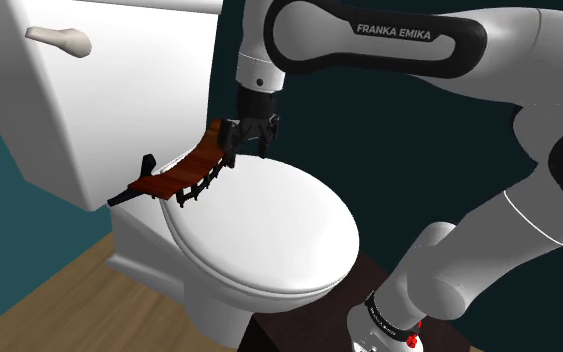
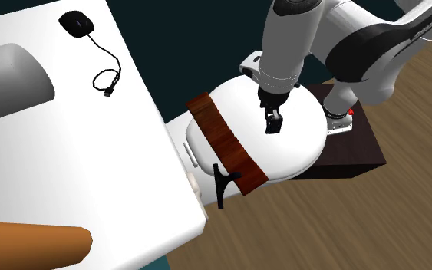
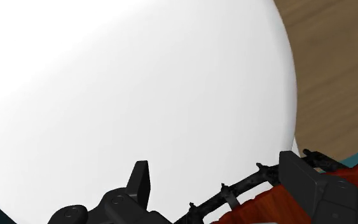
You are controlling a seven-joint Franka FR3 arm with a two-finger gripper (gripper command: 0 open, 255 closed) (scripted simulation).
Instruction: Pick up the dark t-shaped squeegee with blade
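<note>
Wide open jaws, holding nothing. Hanging just above the white lid point(image 1: 269, 230), tips close beside one end of the brown slatted piece, with its black edge showing between them in the wrist view but not pinched. Squeegee lying at the other end of that piece, right by the tank point(image 1: 119, 90), not picked up yet. Left to do, most likely: move across to the squeegee, go down, close on it, lift. Reaching over from the stand point(image 2: 352, 149) with the arm point(image 1: 389, 40) bent high, hand pointing straight down.

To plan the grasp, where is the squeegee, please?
The squeegee lies at the rear side edge of the toilet, beside the tank, at the shoulder view's left.
</note>
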